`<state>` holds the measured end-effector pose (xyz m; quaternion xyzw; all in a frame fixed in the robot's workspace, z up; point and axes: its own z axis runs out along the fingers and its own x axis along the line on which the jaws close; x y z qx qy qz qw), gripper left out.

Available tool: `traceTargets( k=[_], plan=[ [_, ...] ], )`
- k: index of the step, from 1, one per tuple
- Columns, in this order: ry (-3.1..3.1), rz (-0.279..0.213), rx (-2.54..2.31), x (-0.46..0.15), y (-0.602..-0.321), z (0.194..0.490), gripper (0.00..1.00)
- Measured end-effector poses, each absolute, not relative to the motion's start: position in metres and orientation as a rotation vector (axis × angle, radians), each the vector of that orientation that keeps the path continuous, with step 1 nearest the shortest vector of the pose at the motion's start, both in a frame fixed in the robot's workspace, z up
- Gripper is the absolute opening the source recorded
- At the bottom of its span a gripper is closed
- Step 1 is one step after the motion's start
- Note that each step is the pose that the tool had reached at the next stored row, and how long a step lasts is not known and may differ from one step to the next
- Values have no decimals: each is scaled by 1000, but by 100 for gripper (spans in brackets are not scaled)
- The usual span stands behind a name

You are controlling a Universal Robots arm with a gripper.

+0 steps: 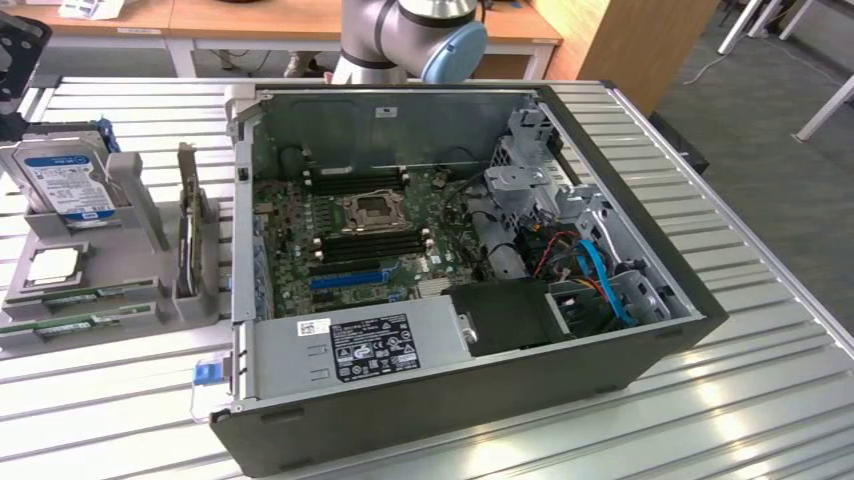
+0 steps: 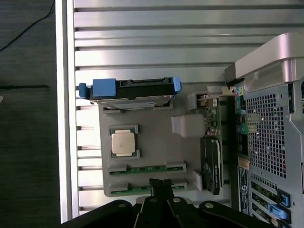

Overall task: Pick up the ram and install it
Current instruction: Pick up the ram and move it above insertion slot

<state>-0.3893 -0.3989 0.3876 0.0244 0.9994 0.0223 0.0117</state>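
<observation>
A slatted metal table (image 1: 761,400) carries everything. Bare slats lie open on the exterior view's right of the case and along the near edge.

The arm (image 1: 400,35) rises at the far side, behind the case. Its gripper (image 2: 160,184) hangs above the tray, apart from it, and whether it is clenched or released cannot be told. In the wrist view its tip lines up over the outer ram stick (image 2: 130,190).

The computer case (image 1: 667,330) lies open on its side in the middle of the table. Inside is the motherboard (image 1: 400,265), with long black slots (image 1: 374,245) on the near and far sides of the processor socket (image 1: 367,210). A grey power supply (image 1: 360,345) fills the near end, and blue cables (image 1: 607,280) run at the right.

A grey tray (image 2: 156,152) sits just beside the case on the exterior view's left, near the table's left edge.
- **Hard drive:** a hard drive (image 1: 67,185) stands on edge at the tray's far end.
- **Card:** a dark card (image 1: 194,235) stands on edge along the side next to the case.
- **Processor:** a square silver processor (image 1: 54,265) lies flat in a pocket in the middle.
- **Ram:** two green sticks lie side by side in their own slots at the near end. The inner ram stick (image 1: 83,296) is next to the processor and the outer one is by the tray's rim.
</observation>
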Motion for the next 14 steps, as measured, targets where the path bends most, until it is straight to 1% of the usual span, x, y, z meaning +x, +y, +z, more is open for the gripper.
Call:
traceTargets(
  k=[14],
  plan=[
    [3111,73,-272,-389,-399,387,10]
  ],
)
